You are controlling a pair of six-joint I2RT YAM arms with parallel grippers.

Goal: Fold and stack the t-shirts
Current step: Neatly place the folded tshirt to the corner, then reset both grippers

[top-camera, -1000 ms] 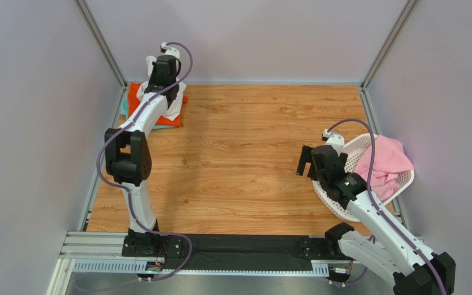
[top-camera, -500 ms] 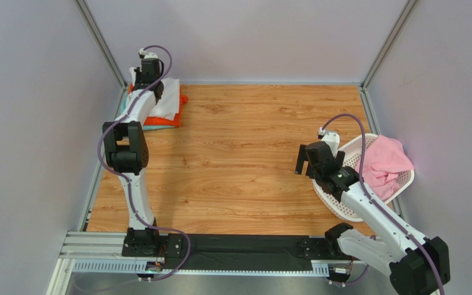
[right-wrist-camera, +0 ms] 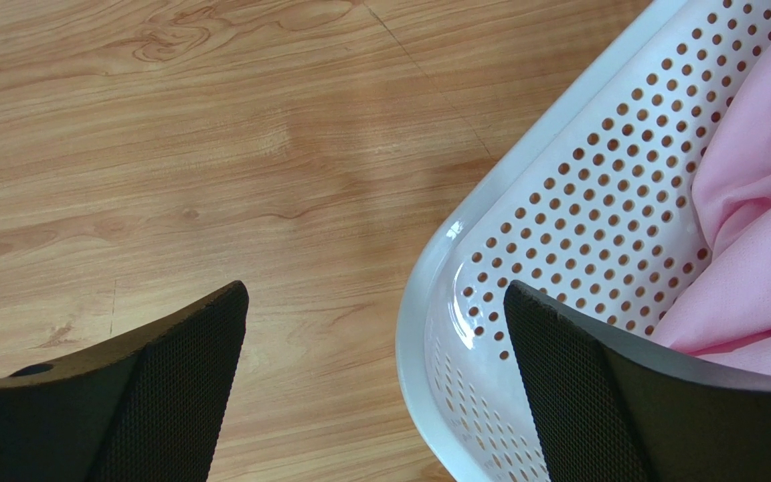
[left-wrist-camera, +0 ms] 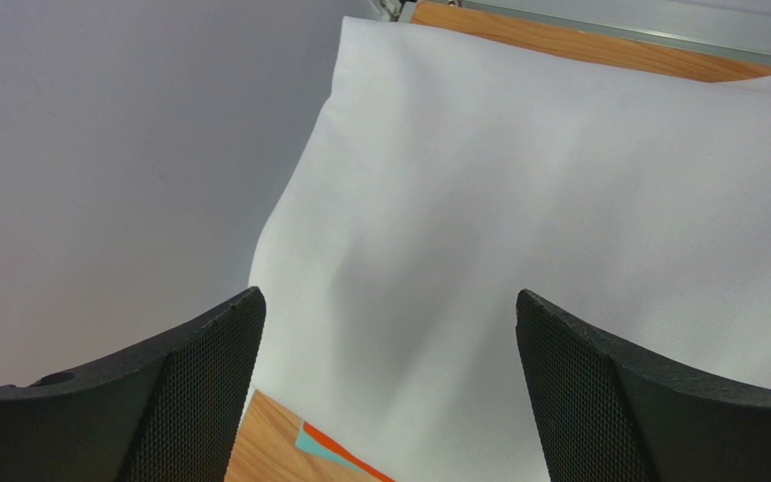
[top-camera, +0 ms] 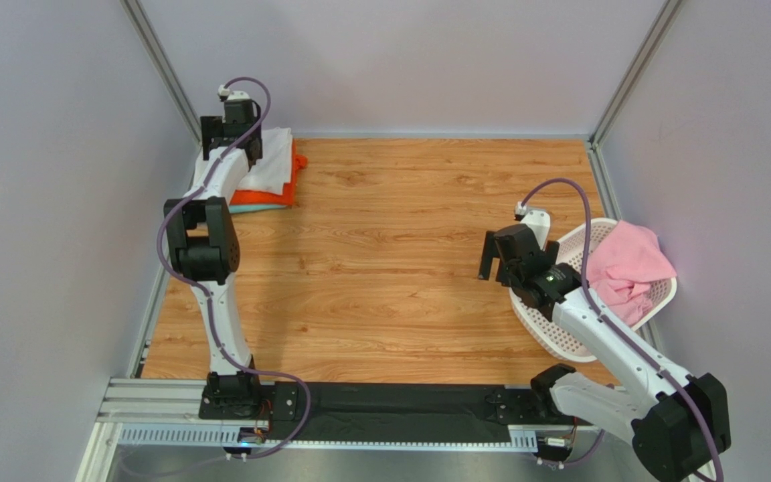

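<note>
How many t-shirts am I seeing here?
4. The white t-shirt tops the orange t-shirt and teal t-shirt, stacked in the far left corner; the pink t-shirt is in the basket at right. Others may hide under it.

The left fingers (left-wrist-camera: 198, 392) have released the white t-shirt (left-wrist-camera: 560, 201) and drawn back leftward.

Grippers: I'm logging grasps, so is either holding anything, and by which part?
Nothing is held. The left gripper is open over the white t-shirt; the right gripper is open over the rim of the basket.
</note>
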